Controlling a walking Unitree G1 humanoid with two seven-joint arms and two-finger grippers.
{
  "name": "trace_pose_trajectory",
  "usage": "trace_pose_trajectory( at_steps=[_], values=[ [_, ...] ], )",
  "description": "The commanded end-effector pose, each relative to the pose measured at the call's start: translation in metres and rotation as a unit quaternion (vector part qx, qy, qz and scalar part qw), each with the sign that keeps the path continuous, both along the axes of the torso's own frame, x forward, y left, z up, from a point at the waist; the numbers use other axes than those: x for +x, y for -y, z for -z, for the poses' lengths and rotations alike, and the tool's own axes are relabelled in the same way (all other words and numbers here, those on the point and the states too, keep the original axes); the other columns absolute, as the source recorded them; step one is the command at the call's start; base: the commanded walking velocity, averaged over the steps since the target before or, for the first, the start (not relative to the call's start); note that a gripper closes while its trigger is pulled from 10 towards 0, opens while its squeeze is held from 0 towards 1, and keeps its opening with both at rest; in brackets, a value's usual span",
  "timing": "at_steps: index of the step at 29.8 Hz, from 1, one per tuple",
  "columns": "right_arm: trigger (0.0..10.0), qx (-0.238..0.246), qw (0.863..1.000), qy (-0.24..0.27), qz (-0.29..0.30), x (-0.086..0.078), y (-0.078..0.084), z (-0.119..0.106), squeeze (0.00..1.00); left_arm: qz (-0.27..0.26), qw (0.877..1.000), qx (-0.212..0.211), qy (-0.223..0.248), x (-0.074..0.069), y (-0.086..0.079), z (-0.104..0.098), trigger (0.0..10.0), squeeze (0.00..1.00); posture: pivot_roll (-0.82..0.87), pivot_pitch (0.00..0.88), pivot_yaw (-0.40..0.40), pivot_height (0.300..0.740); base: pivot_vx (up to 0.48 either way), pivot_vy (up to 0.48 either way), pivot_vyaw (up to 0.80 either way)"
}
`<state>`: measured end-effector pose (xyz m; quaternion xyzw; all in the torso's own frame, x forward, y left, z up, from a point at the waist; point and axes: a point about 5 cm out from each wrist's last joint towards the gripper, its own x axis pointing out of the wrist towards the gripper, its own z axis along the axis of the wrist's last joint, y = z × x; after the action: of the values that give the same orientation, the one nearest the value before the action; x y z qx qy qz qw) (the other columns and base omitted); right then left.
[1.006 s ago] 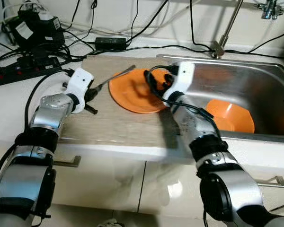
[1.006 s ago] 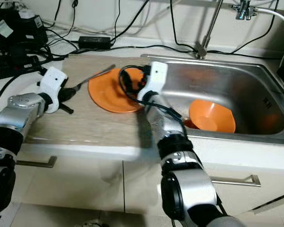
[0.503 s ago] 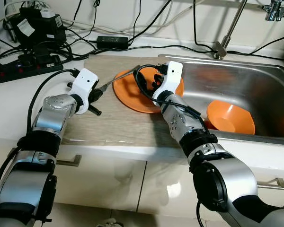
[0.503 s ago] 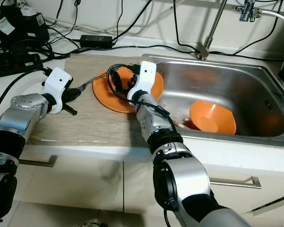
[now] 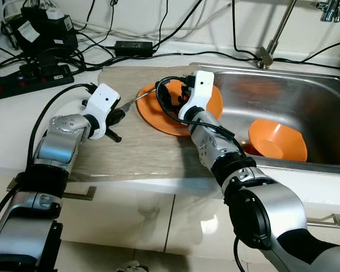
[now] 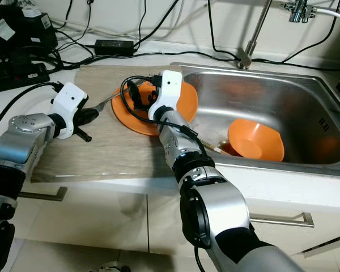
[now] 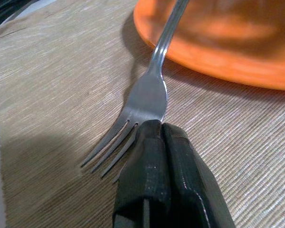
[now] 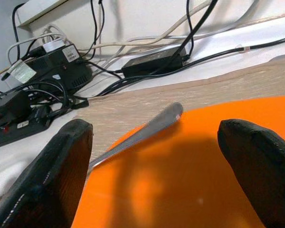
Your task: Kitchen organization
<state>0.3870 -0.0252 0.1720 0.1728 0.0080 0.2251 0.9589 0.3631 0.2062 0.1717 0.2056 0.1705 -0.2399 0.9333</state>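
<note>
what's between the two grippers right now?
The fork: left gripper at its tines, handle resting on the orange plate under the open right gripper. Eye views.

Shiny metal fork (image 7: 149,92), glossy orange plate (image 5: 158,116) (plastic-looking), matt woven mat (image 5: 130,147), brushed steel sink (image 5: 306,107)

1. I've got a white countertop (image 5: 11,133) in front of me, with a stainless sink (image 5: 306,96) set into its right side.
2. A beige woven mat (image 5: 141,150) lies flat on the counter just left of the sink, reaching to the front edge.
3. An orange plate (image 5: 158,116) sits on the mat's far right part, beside the sink rim.
4. A fork (image 7: 145,97) has its tines down on the mat, handle propped on the plate's rim.
5. Back left there's a tangle of black cables, a power strip (image 5: 31,76) and a black adapter (image 5: 133,48), all on the counter.
</note>
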Motion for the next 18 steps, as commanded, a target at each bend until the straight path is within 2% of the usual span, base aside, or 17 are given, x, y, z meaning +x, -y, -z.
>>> trace_pose_trajectory(
  at_steps=[1,6,10,17,18],
  values=[
    [10.0,-0.004,1.000,0.014,-0.009,-0.001,-0.008,-0.007,0.00,-0.021,0.998,0.024,-0.060,-0.007,-0.009,0.027,10.0,0.00,0.11,0.029,-0.043,0.740,0.000,0.000,0.00],
    [10.0,-0.016,1.000,0.013,-0.006,-0.001,-0.002,-0.001,0.00,-0.031,0.997,0.022,-0.060,-0.006,-0.013,0.025,10.0,0.00,0.09,0.022,-0.039,0.740,0.000,0.000,0.00],
    [10.0,-0.016,1.000,0.017,-0.007,-0.001,-0.005,-0.003,0.00,-0.033,0.997,0.024,-0.061,-0.005,-0.014,0.025,10.0,0.00,0.09,0.022,-0.037,0.740,0.000,0.000,0.00],
    [10.0,0.004,1.000,0.005,-0.006,-0.001,-0.009,-0.004,0.00,-0.033,0.997,0.028,-0.058,-0.004,-0.016,0.022,10.0,0.00,0.11,0.030,-0.036,0.740,0.000,0.000,0.00],
    [10.0,0.025,1.000,-0.011,-0.007,-0.002,-0.011,-0.002,0.00,-0.037,0.997,0.030,-0.057,-0.005,-0.020,0.021,10.0,0.00,0.11,0.028,-0.033,0.740,0.000,0.000,0.00]
  ],
)
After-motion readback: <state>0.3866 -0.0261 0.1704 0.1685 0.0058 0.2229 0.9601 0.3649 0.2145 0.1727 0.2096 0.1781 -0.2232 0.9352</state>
